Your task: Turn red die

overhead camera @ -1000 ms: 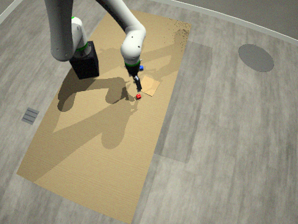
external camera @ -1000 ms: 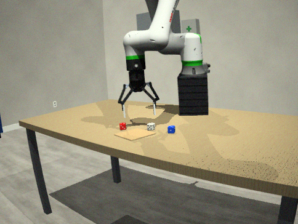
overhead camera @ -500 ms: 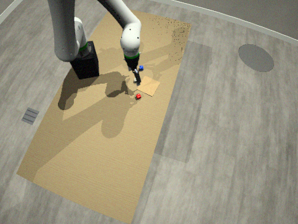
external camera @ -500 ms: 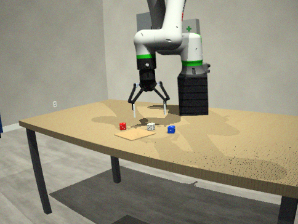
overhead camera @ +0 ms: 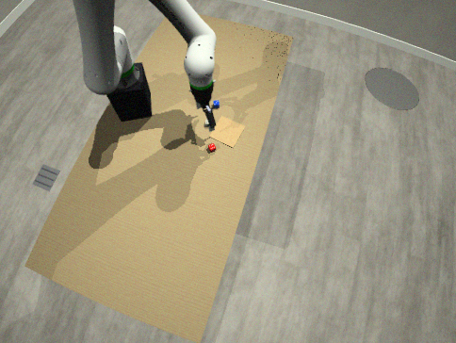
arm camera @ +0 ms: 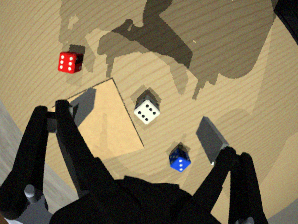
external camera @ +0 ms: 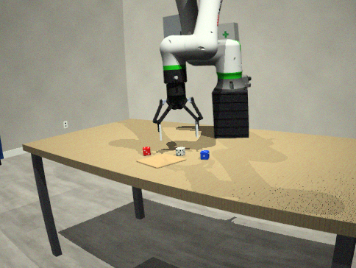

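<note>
The red die (external camera: 146, 151) lies flat on the table just behind the left part of the thin tan mat (external camera: 161, 160), off it. It also shows in the wrist view (arm camera: 68, 62) and in the overhead view (overhead camera: 212, 147). The white die (external camera: 180, 151) sits at the mat's far edge, seen in the wrist view (arm camera: 147, 112) too. The blue die (external camera: 204, 154) lies right of the mat and shows in the wrist view (arm camera: 180, 160). My gripper (external camera: 178, 132) hangs open and empty above the white die, well clear of the table.
The arm's black base block (external camera: 230, 113) stands at the back of the table, behind the dice. The table's front edge runs close in front of the mat.
</note>
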Robot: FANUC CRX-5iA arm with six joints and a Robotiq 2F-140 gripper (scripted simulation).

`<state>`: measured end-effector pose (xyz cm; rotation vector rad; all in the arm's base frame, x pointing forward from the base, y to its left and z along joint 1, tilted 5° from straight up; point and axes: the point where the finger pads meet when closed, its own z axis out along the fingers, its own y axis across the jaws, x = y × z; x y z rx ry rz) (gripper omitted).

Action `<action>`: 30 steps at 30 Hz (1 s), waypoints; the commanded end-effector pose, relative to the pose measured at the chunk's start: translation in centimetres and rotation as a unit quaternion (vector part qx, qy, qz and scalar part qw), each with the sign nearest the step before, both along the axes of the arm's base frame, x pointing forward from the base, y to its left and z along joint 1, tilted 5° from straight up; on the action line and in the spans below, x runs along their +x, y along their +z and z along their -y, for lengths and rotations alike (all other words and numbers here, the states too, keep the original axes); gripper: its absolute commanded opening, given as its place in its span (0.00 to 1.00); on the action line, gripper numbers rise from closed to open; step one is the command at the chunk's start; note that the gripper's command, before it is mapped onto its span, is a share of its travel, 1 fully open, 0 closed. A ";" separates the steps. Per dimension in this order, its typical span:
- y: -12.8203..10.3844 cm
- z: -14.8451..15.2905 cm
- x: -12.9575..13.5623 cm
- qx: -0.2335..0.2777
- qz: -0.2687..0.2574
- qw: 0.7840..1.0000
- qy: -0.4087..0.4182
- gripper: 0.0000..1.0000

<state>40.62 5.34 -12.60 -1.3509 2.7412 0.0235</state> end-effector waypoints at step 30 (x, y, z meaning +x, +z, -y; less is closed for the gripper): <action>0.2 -3.6 -0.5 0.000 0.000 1.000 0.000 1.00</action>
